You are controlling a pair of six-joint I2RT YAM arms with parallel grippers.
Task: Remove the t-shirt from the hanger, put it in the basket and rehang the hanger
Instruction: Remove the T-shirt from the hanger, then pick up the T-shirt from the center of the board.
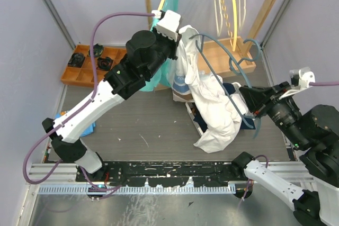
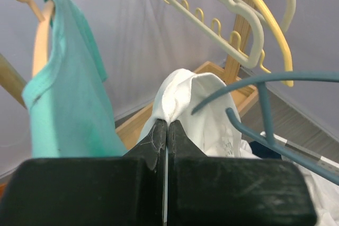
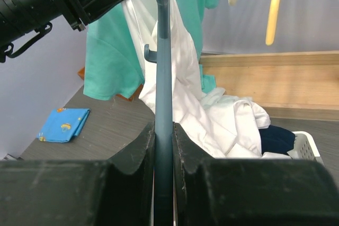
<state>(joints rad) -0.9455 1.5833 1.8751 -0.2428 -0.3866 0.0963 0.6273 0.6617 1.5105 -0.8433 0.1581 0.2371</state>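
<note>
Left arm way up, right arm too, shirt hanging between them

The left arm stretches diagonally from its near-left base toward the table's (image 1: 143, 125) far edge. The left gripper (image 2: 167, 126) is raised, jaws pressed together on a fold of the white t-shirt (image 1: 214, 104), which drapes down to mid-table. The right arm reaches in from the right edge, right gripper (image 3: 163, 130) clamped on the blue hanger (image 3: 161, 51) in front of the shirt.

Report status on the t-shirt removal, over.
Left gripper pinching white t-shirt. Right gripper clamping blue hanger. T-shirt clear of hanger. Teal shirt close behind.
</note>
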